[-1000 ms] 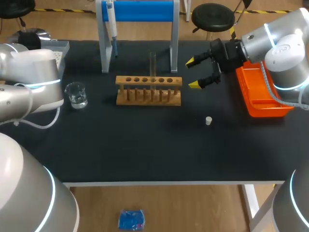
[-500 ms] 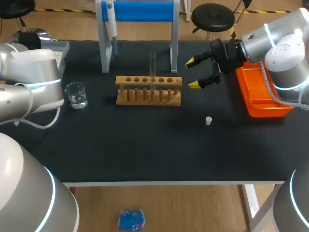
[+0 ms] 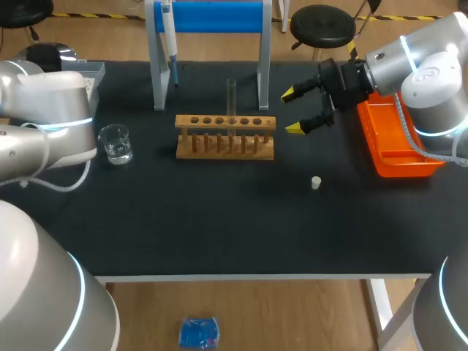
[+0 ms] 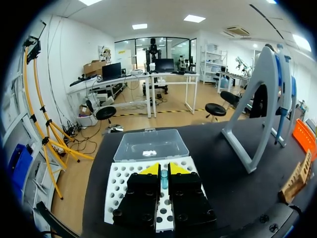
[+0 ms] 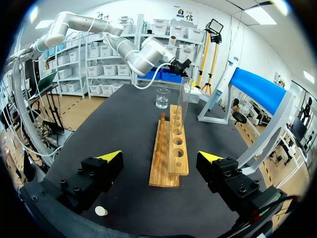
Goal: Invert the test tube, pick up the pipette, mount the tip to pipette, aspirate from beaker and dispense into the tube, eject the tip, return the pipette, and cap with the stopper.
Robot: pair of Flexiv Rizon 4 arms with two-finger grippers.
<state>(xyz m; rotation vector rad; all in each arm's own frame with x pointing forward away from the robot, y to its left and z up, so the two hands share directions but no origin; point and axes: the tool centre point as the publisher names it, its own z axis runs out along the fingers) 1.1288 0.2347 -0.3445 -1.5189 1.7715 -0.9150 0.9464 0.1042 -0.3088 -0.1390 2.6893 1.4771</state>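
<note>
Right pincer (image 3: 294,110) hangs wide open above the black bench (image 3: 219,219), its yellow tips turned toward the wooden rack (image 3: 225,136), just beside the rack's right end and touching nothing. From the right wrist, the rack runs lengthwise ahead of the spread fingers and between them. The glass tube (image 3: 231,99) stands upright in one of the rack's middle holes. The clear beaker (image 3: 115,142) sits on the bench past the rack's far end in that view, at the rack's left in the head view and apart from it, with a little clear liquid in it. The small white stopper (image 3: 316,183) lies alone on the bench, nearer the front edge than the right pincer and apart from the rack; the right wrist view shows it low beside one finger.

The pipette (image 3: 170,36) hangs on the left side of the blue-topped stand (image 3: 208,16), behind the rack. An orange tray (image 3: 395,139) rests at the bench's right edge under the right arm.

Left pincer (image 4: 164,169) is narrow, its yellow tips all but together, poised over the white tip box (image 4: 124,183) at the bench's back left corner. The box's clear lid (image 4: 151,145) lies just ahead of the tips. The stand rises on the bench beside the box, and the end of the rack shows beyond it.
</note>
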